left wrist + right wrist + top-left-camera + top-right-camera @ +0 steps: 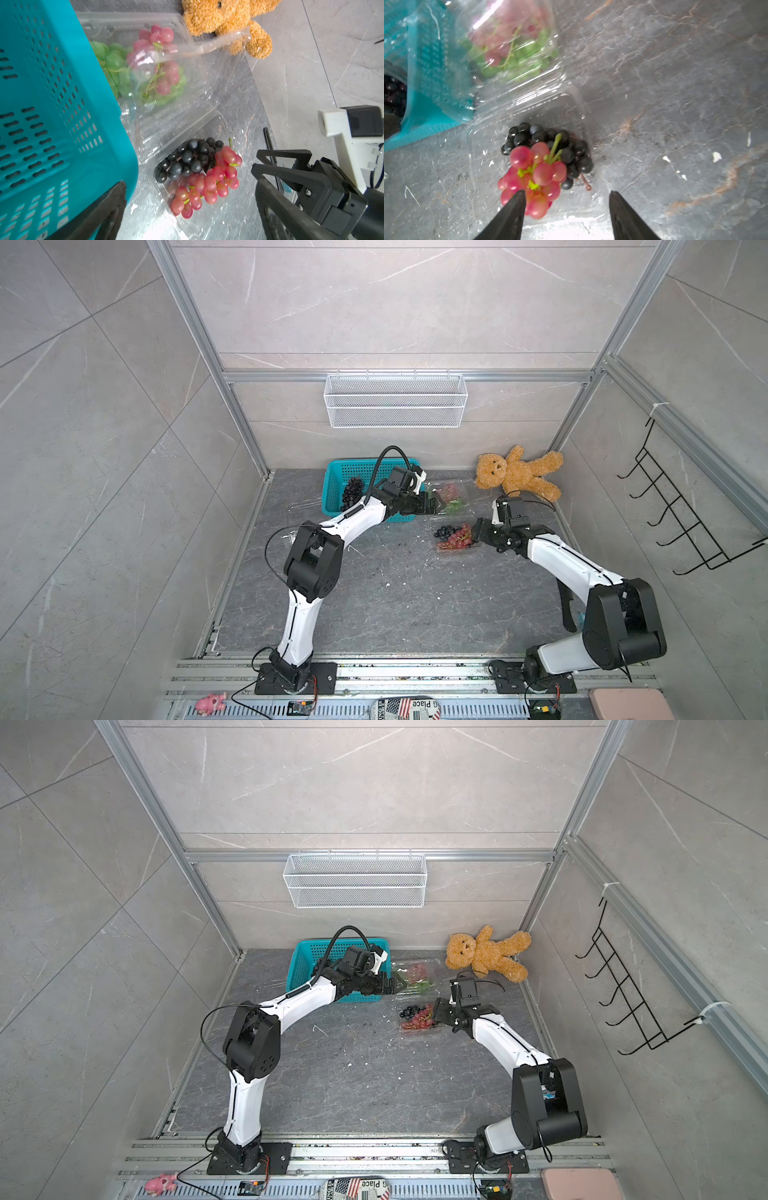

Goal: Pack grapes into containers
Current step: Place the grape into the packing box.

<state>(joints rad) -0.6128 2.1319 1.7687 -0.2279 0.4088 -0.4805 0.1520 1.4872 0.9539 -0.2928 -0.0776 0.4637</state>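
Note:
Two clear containers lie side by side on the floor. The near container (446, 554) holds a dark purple bunch of grapes (445, 532) and a red bunch (537, 172). My right gripper (566, 194) hangs open at that container's edge, one finger beside the red bunch and nothing between its jaws. The far container (187, 99) holds green grapes (112, 60) and pink grapes (160, 35) under a half-lowered lid. My left gripper (432, 506) stands wide open and empty between this container and the teal basket (328, 489). Another dark bunch (352, 490) lies in that basket.
A brown teddy bear (515, 475) lies at the back right, close to the right of the far container. A white wire basket (395, 400) hangs on the back wall. A black hook rack (685, 526) is fixed to the right wall.

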